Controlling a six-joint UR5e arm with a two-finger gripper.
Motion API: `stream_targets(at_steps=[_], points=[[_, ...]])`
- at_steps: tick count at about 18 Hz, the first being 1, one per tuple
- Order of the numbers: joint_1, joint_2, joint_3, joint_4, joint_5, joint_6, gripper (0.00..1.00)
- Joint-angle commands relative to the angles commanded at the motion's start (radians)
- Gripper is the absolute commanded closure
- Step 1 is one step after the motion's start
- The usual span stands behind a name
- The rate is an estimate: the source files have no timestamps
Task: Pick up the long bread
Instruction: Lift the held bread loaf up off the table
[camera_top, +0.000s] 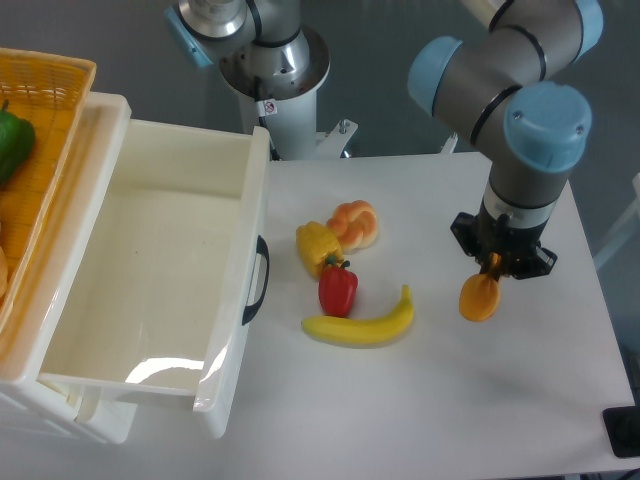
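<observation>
My gripper (493, 264) points down over the right side of the white table (520, 390). It is shut on the long bread (480, 297), a glossy orange-yellow loaf. The loaf hangs from the jaws above the table, seen almost end-on, so only its lower rounded end shows. Its upper part is hidden by the gripper and wrist. The fingers themselves are mostly hidden by the wrist.
A yellow banana (362, 326), a red pepper (338, 290), a yellow pepper (317, 246) and a braided orange bun (355, 223) lie mid-table, left of the gripper. A large open white drawer (150, 290) fills the left. An orange basket (45, 95) with a green pepper (12, 140) stands far left.
</observation>
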Motion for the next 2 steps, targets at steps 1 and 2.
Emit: stream_targets(at_steps=[1, 2], points=[[0.005, 0.002, -0.003, 0.002, 0.000, 0.002, 0.84], [0.006, 0.003, -0.003, 0.002, -0.002, 0.002, 0.85]])
